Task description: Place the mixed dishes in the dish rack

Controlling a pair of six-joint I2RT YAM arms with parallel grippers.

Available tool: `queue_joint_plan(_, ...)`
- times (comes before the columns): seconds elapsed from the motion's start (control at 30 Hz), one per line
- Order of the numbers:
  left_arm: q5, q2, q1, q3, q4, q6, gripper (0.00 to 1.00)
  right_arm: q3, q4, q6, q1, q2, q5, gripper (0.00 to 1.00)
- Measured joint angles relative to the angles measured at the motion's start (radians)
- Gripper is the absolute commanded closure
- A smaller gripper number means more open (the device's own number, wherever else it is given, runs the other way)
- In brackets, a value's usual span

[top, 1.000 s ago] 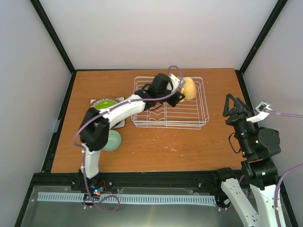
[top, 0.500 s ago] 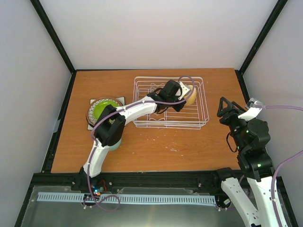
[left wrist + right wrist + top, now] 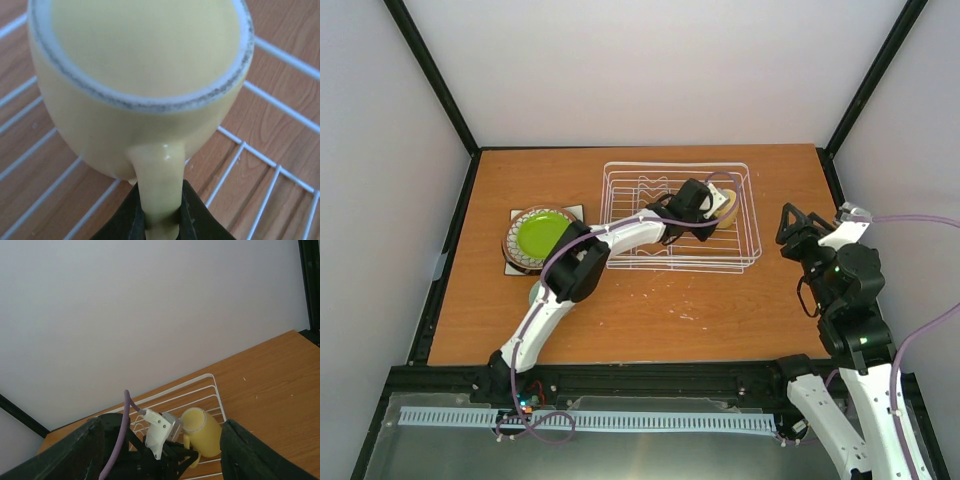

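Yellow mug going into the rack, held by its handle

The left gripper (image 3: 160, 220) is closed tight on the thin handle of the pale yellow handled mug (image 3: 140, 75). The mug leans on its side, low over the wires at the right end of the dish rack (image 3: 625, 185). If the fingers let go now, the round mug may roll — or the smooth handle may slip first. The right gripper (image 3: 792, 225) is partly open beside the rack, holding nothing.

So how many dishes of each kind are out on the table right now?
Plates: 3 visible, stacked: green plate on a patterned plate on a square plate; more may hide.
Bowls: 1 bowl, mostly hidden.
Mugs: 1 mug, left gripper holding its handle over the rack.
Total: 5 dishes.
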Motion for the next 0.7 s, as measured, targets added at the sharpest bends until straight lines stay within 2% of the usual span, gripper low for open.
queue_joint_plan(0.43, -0.087, 0.054, 0.0, 0.089, 0.02, 0.044, 0.98, 0.0, 0.008, -0.029, 0.0, 0.054, 0.001, 0.36)
queue_joint_plan(0.57, -0.098, 0.069, 0.0, 0.096, 0.028, 0.048, 0.82, 0.0, 0.008, -0.035, 0.0, 0.064, 0.0, 0.36)
queue_joint_plan(0.63, -0.108, 0.069, 0.0, 0.101, 0.028, 0.046, 0.66, 0.0, 0.008, -0.038, 0.0, 0.067, -0.001, 0.35)
queue_joint_plan(0.7, -0.119, 0.069, 0.001, 0.103, 0.032, 0.048, 0.58, 0.0, 0.009, -0.04, 0.0, 0.07, -0.001, 0.35)
